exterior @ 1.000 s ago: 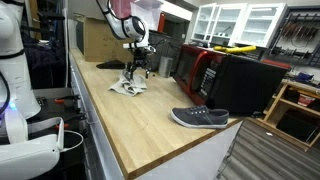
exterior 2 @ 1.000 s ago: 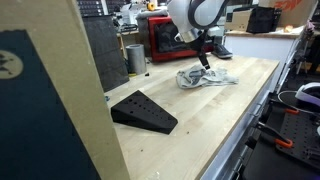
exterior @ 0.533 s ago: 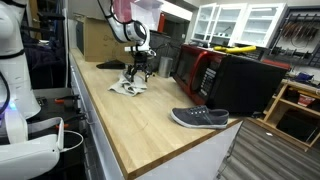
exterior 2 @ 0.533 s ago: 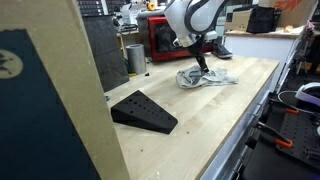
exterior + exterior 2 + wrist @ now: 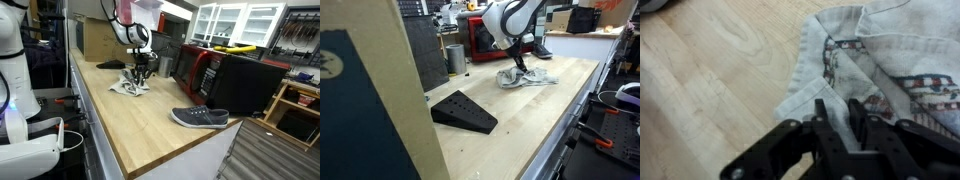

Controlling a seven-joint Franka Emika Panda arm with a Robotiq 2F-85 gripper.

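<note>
A crumpled white cloth with a striped printed patch (image 5: pixel 885 50) lies on the wooden worktop (image 5: pixel 700 70). It shows in both exterior views (image 5: pixel 128 88) (image 5: pixel 528 77). My gripper (image 5: pixel 838 112) is down on the cloth's near edge, with its black fingers (image 5: pixel 821 112) close together and a fold of fabric pinched between them. In both exterior views the arm reaches down at a slant, with the gripper (image 5: pixel 138 79) (image 5: pixel 520 68) at the cloth. The cloth under the jaws is visible in the wrist view.
A grey shoe (image 5: pixel 200 118) lies near the worktop's end. A red microwave (image 5: pixel 195 68) (image 5: pixel 485 38) and a black box (image 5: pixel 248 82) stand at the back. A black wedge (image 5: pixel 463 111) and a metal cup (image 5: pixel 455 57) stand further along. A cardboard box (image 5: pixel 98 40) is behind.
The gripper has dropped slightly onto the cloth and its fingers have closed from wide open onto a fold. The cloth has stayed in place.
</note>
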